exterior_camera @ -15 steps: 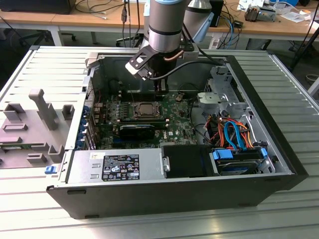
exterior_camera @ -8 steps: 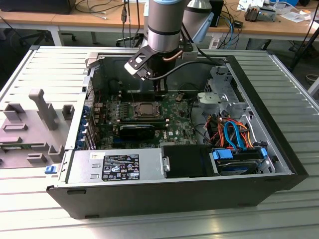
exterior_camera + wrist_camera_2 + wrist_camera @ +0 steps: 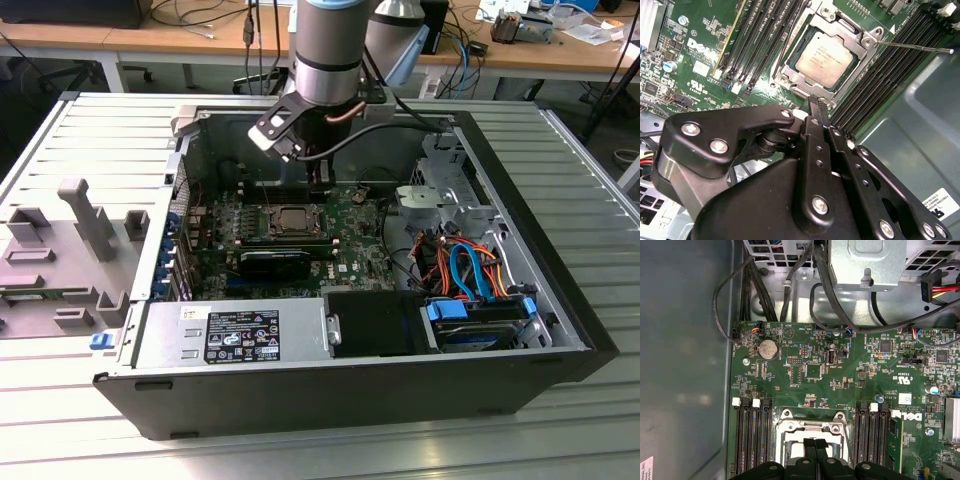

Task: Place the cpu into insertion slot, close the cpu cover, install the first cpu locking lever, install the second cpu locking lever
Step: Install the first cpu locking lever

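Observation:
The cpu (image 3: 825,55) lies flat in the insertion slot (image 3: 291,220) on the green board, dull silver top up. The cpu cover (image 3: 861,56), a silvery frame, lies down around the chip. One thin locking lever (image 3: 915,47) sticks out sideways from the socket's corner over the memory slots. A second lever (image 3: 789,37) runs along the opposite side of the socket. My gripper (image 3: 815,102) hangs just off the socket's edge, fingers pressed together with nothing between them. In the first wrist view the fingertips (image 3: 810,444) stand over the socket frame (image 3: 790,426).
Black memory slots (image 3: 752,440) flank the socket on both sides. The open computer case (image 3: 560,330) walls in the board, with a power supply (image 3: 235,335) at the front, a drive cage (image 3: 445,195) and coloured cables (image 3: 465,265) on the exterior view's right. A grey fixture (image 3: 85,215) stands outside.

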Robot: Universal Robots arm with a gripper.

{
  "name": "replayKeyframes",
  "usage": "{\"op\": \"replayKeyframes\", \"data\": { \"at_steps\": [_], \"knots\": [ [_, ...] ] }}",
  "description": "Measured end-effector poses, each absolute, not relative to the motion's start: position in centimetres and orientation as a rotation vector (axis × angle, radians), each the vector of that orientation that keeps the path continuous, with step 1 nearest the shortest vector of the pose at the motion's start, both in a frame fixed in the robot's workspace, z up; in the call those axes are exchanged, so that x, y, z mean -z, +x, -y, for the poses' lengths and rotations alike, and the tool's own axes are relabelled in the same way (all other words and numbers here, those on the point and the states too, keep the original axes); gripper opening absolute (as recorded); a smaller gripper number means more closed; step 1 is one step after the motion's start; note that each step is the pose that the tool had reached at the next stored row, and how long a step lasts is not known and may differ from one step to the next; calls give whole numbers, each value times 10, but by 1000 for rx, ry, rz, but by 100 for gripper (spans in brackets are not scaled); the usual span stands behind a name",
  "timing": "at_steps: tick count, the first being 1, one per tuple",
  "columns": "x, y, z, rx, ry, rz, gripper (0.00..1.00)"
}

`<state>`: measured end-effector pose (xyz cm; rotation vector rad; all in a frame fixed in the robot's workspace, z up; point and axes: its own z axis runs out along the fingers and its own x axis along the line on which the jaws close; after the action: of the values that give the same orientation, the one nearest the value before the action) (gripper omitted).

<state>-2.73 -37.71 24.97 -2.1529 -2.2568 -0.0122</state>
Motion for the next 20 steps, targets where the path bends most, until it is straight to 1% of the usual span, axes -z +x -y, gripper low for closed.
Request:
{"op": "replayKeyframes", "data": {
  "at_steps": [20],
  "knots": [
    [-246,-31,377,12,-2153,2257,11]
  ]
}}
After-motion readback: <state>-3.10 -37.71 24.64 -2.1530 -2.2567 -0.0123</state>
